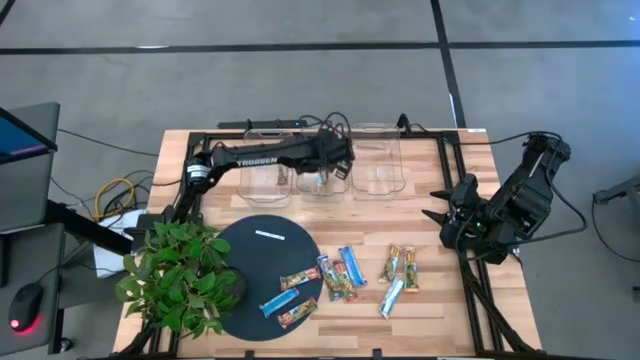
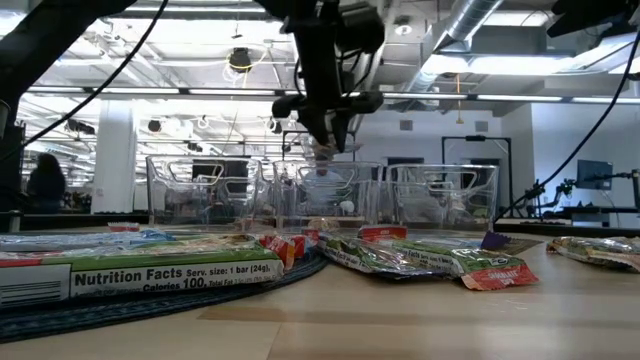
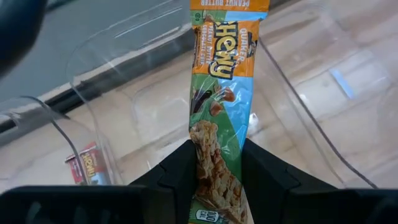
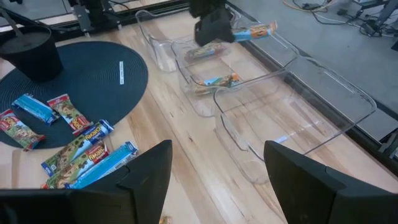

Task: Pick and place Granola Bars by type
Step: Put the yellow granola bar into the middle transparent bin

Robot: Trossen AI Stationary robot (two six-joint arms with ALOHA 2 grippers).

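A: Gripping a green Chewy bar (image 3: 219,118) in the left gripper (image 3: 217,180), above the middle bin (image 1: 323,180) at twelve o'clock on the table (image 1: 440,320).

B: Agreed. Jaws narrowed onto one end of the wrapper; green and light blue print, an orange band at the free end, a pictured oat bar near the fingers. Hanging over the bin's open top in the low view, not yet inside.

A: Already lying in that middle bin: one similar green and orange bar (image 4: 214,81). In the left bin (image 1: 268,178), a red-brown bar (image 3: 84,167), seen through the clear wall.

B: Right bin (image 1: 378,172) just beside the middle one, all three in a row.

A: Remaining bars loose at about six o'clock. On the dark round mat (image 1: 255,285): a blue bar (image 1: 279,300), two red-brown ones (image 1: 298,279), (image 1: 297,314). Straddling the mat's edge, a green one (image 1: 335,280).

B: On bare wood toward five o'clock: another blue bar (image 1: 350,266), a green-tan one (image 1: 390,264), an orange-brown one (image 1: 409,270), a pale blue one (image 1: 391,297).

A: Also a thin white strip (image 1: 270,235) on the mat and a potted plant (image 1: 180,275) at eight o'clock.

B: Right gripper (image 4: 217,165) parked at three o'clock, fingers spread wide, nothing between them.
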